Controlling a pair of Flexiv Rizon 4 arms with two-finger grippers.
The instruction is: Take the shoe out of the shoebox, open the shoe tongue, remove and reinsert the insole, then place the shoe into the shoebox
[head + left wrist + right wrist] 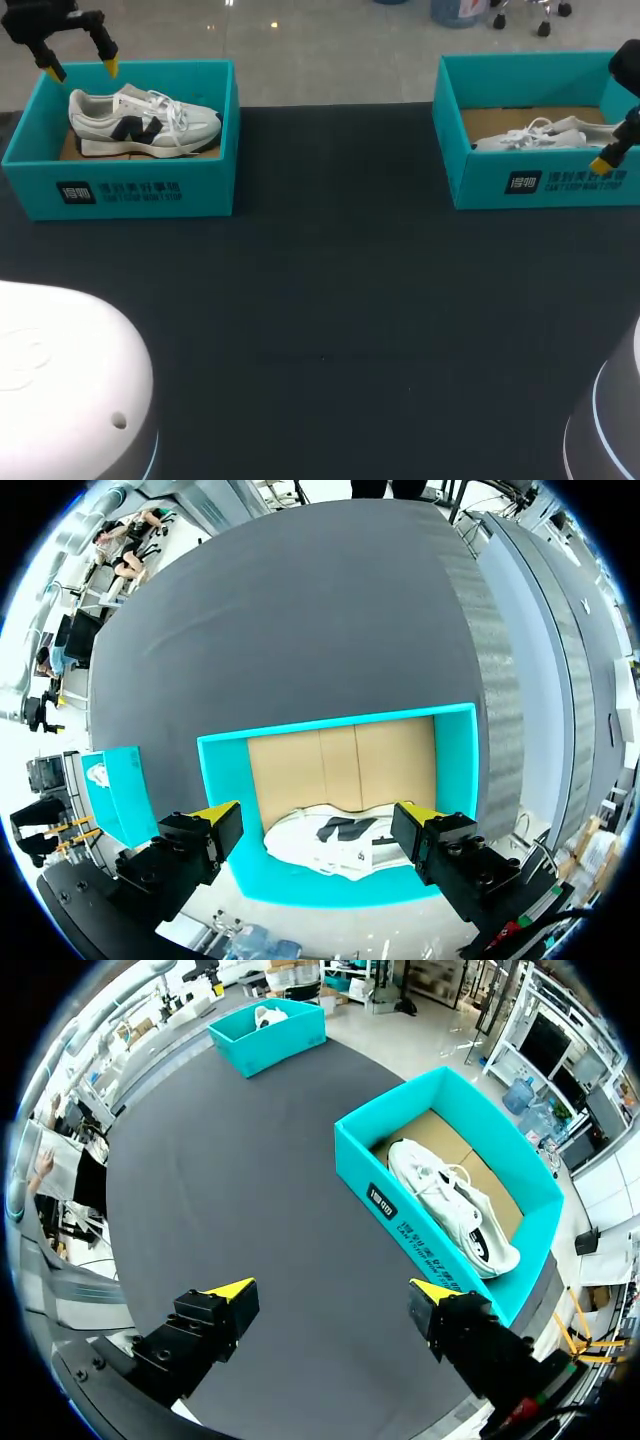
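A teal shoebox (130,190) at the table's far left holds a white and grey shoe (140,122) with a dark side mark, lying on its side. My left gripper (82,70) hovers open over that box's back left corner. In the left wrist view the shoe (335,842) lies in the box (455,750) under the open gripper (318,820). A second teal shoebox (520,180) at the far right holds a white shoe (540,135). My right gripper (608,158) hangs open beside it. The right wrist view shows this gripper (331,1290) open above bare mat, with the box (400,1225) and shoe (450,1205) ahead.
A dark mat (330,320) covers the table between the two boxes. The white bases of my arms (60,390) fill the near corners. The right wrist view shows the other box (270,1035) far across the table.
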